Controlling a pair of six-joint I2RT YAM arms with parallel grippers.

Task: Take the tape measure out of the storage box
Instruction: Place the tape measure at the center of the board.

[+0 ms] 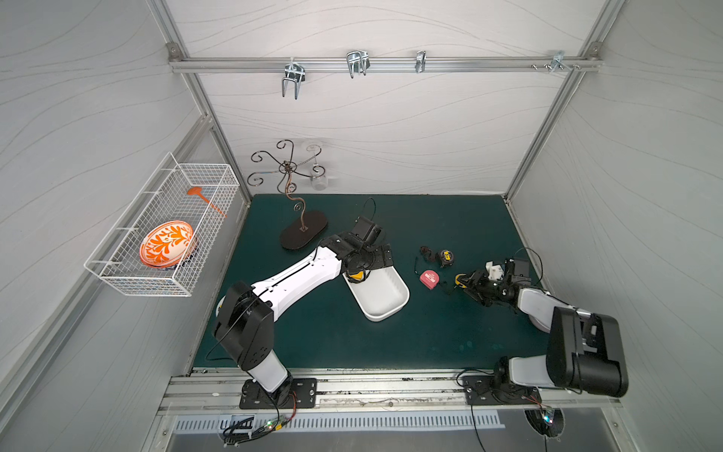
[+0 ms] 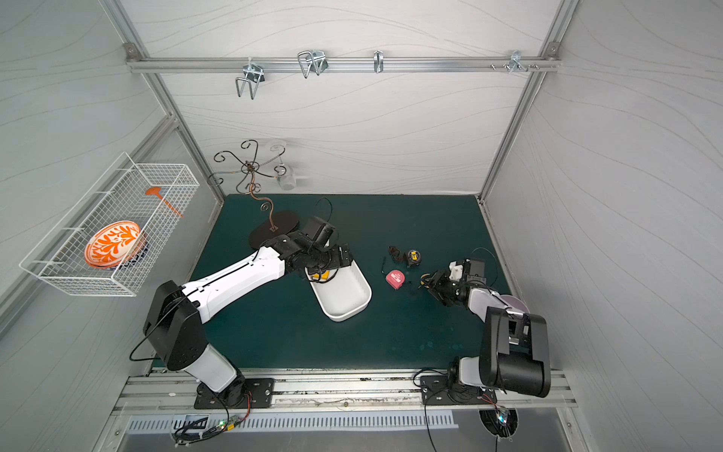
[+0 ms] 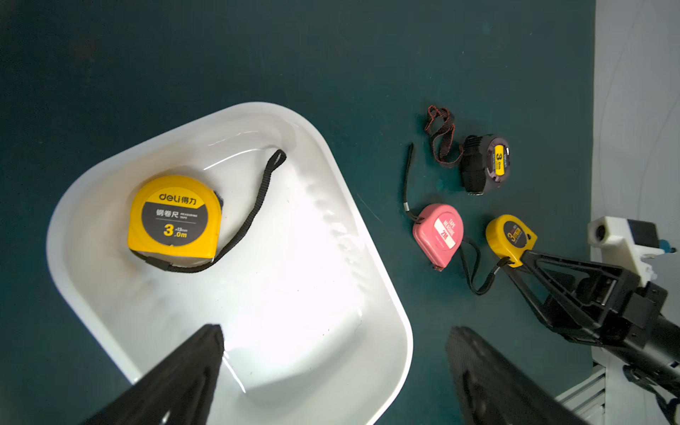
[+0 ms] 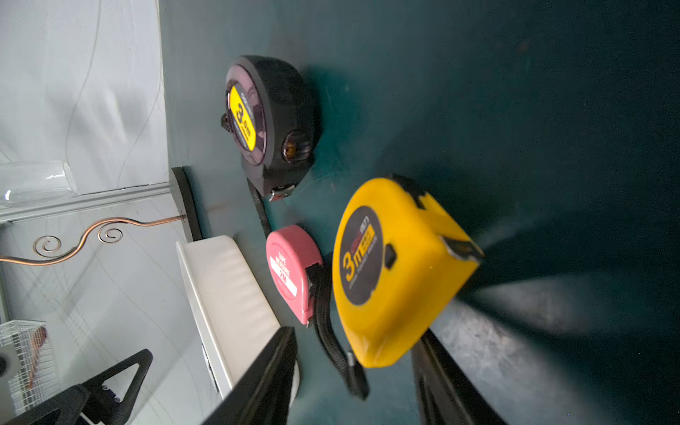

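The white storage box lies mid-mat. A yellow tape measure lies flat in its far end, its black strap curled beside it. My left gripper hangs open above the box, nothing between its fingers. On the mat to the right are a second yellow tape measure, a pink one and a black one. My right gripper is open around the near end of that second yellow one; one finger is against it, the other stands clear.
A curled metal stand on a dark oval base stands behind the box at the back left. A white wire basket holding an orange patterned bowl hangs on the left wall. A lilac bowl shows under the right arm.
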